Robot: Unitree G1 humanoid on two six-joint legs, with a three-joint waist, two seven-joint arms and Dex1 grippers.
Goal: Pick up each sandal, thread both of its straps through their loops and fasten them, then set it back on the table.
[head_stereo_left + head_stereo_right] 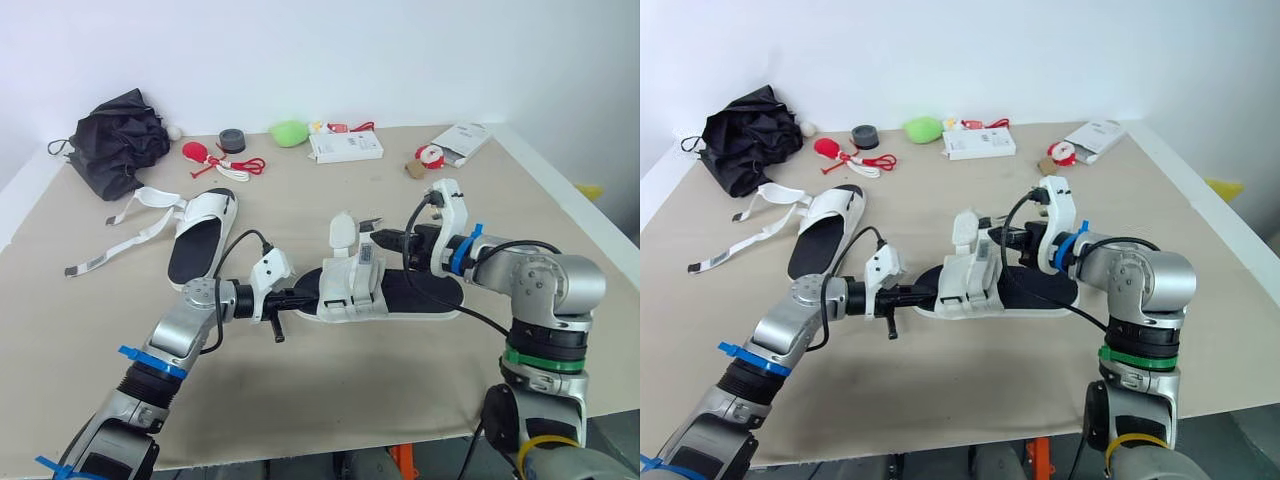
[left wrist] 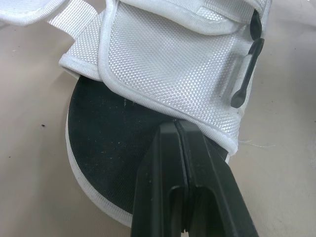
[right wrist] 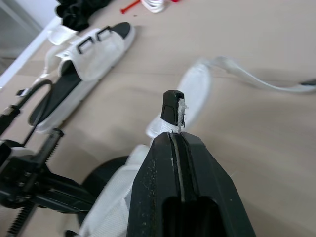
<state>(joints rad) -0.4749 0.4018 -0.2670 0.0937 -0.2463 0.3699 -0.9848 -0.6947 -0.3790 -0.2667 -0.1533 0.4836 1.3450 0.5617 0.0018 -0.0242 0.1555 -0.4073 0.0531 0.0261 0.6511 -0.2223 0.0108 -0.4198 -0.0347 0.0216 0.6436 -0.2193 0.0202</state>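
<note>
Early going, by the look of it: the near sandal (image 1: 390,290) lies mid-tabletop (image 1: 560,210) with one strap standing loose. The left pincer (image 1: 300,298) is shut and empty at its sole, and the right pincer (image 1: 385,240) is closed on a strap end (image 3: 174,111). The far sandal (image 1: 200,235) lies unfastened. A black bag (image 1: 120,140) and a box (image 1: 345,147) sit well apart, blocking nothing.

Silver-grey left arm (image 1: 176,334) and right arm (image 1: 548,280) wear blue tape bands (image 1: 458,250), black cables (image 1: 252,238), white wrist housings (image 1: 270,273).
</note>
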